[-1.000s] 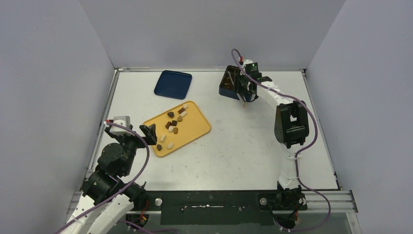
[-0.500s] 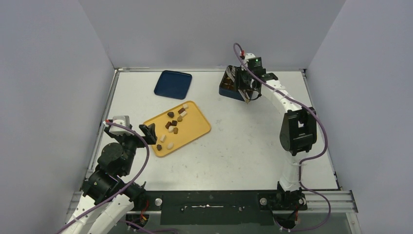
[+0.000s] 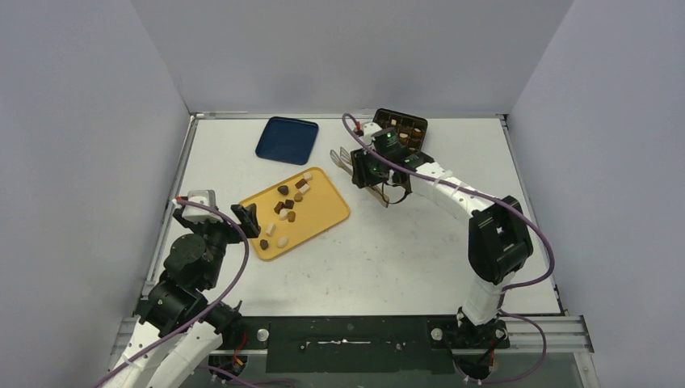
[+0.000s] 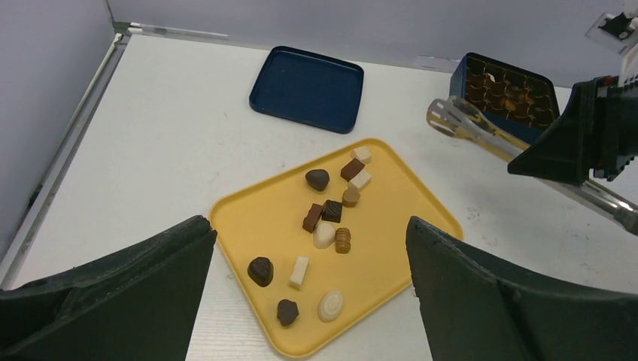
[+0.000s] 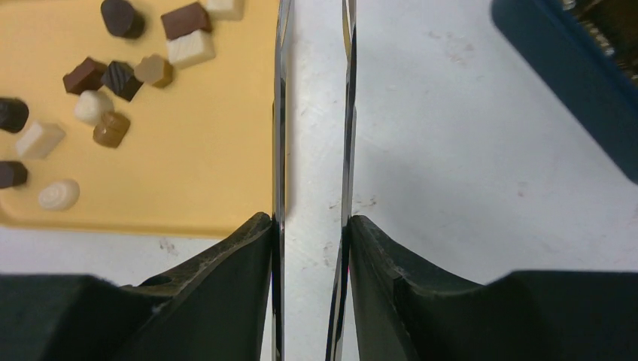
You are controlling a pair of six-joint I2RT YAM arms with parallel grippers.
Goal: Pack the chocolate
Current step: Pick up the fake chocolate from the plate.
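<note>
Several chocolate pieces (image 3: pixel 287 206), dark, caramel and white, lie on a yellow tray (image 3: pixel 327 212). They also show in the left wrist view (image 4: pixel 331 214) and the right wrist view (image 5: pixel 113 75). More pieces sit in the dark blue gridded box (image 3: pixel 401 128) at the back. My right gripper (image 3: pixel 366 173) is shut on metal tongs (image 3: pixel 342 157), which hang slightly open and empty just right of the tray; the tong arms (image 5: pixel 280 113) run between my fingers. My left gripper (image 3: pixel 247 220) is open and empty at the tray's left corner, its midpoint (image 4: pixel 308 226) over the tray.
A dark blue lid (image 3: pixel 287 139) lies flat at the back left, behind the tray. The box (image 4: pixel 508 94) stands behind the tongs (image 4: pixel 466 124). Grey walls enclose the table on three sides.
My right arm has swung left and forward from the gridded box toward the yellow tray, carrying the tongs. The box is now uncovered. The left arm has not moved.
</note>
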